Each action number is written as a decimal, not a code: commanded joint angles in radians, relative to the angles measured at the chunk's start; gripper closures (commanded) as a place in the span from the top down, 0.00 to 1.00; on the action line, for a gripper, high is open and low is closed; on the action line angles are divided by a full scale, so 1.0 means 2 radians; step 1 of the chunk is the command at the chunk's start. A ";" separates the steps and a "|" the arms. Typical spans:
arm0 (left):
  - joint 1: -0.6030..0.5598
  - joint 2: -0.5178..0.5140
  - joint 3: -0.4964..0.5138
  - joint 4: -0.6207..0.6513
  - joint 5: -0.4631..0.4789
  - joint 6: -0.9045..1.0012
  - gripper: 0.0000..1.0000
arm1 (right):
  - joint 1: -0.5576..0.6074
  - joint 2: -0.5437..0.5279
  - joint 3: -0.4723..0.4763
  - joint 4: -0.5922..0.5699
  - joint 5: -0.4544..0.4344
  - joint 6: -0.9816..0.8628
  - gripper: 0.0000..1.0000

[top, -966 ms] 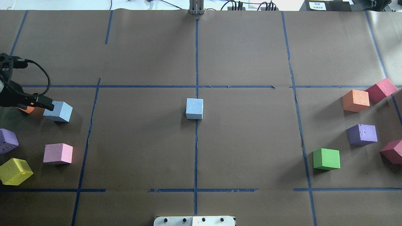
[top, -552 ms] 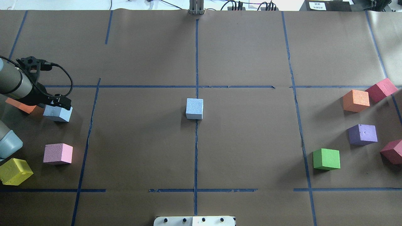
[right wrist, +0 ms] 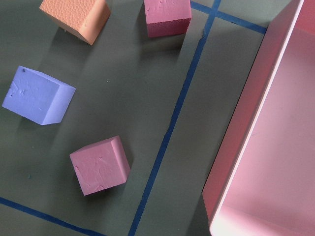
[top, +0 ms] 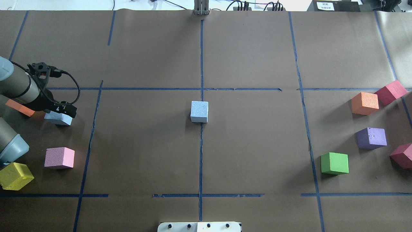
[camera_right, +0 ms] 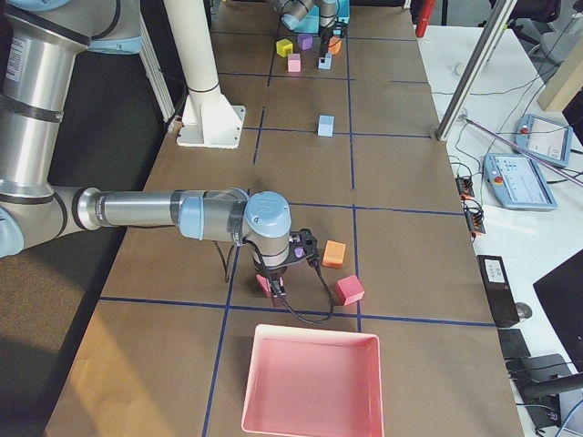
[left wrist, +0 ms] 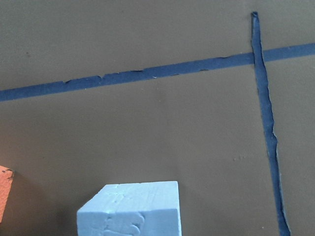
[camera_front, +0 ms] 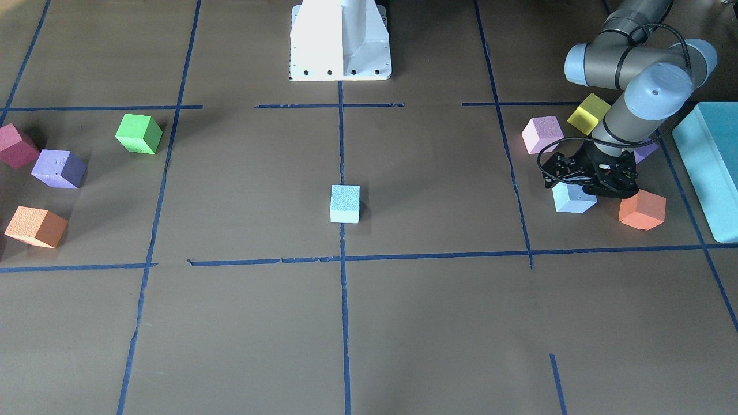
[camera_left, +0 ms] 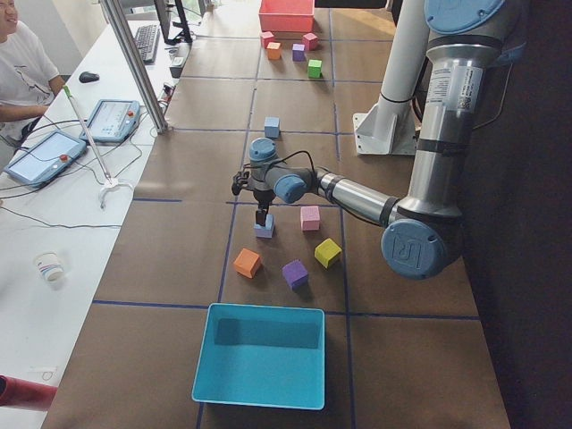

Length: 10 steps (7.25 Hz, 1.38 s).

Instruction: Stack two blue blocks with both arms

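Left fingers (top: 68, 111) hang right over one blue block (top: 59, 120) and hide part of its top. I cannot tell if they are spread or pinching it. They belong to the left arm (top: 19, 88), which reaches in low from the side.

That block sits on the brown tabletop (top: 145, 151), far over on the robot's left side. An orange block (top: 19, 108) is just beside it. A pink block (top: 59, 158) and a yellow block (top: 15, 175) lie nearer the robot on the same side. A big teal box (camera_left: 268, 309) sits at that end of the tabletop.

The other blue block (top: 199, 111) sits alone in the middle, on a blue tape line, well apart from the first one.

Over on the robot's right side, the right arm (camera_right: 155, 211) is held high over more blocks, near a pink tray (camera_right: 310, 333). I cannot tell how the right fingers (camera_right: 276, 288) stand.
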 commanded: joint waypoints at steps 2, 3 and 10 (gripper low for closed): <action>-0.010 -0.001 -0.021 0.043 -0.016 0.005 1.00 | 0.000 0.001 0.000 0.000 0.000 0.000 1.00; -0.016 -0.003 -0.016 0.044 -0.014 0.005 1.00 | 0.000 0.000 0.000 0.000 -0.001 0.000 1.00; -0.017 -0.022 0.049 0.030 -0.013 0.005 0.99 | -0.001 0.001 -0.004 0.000 -0.003 -0.001 1.00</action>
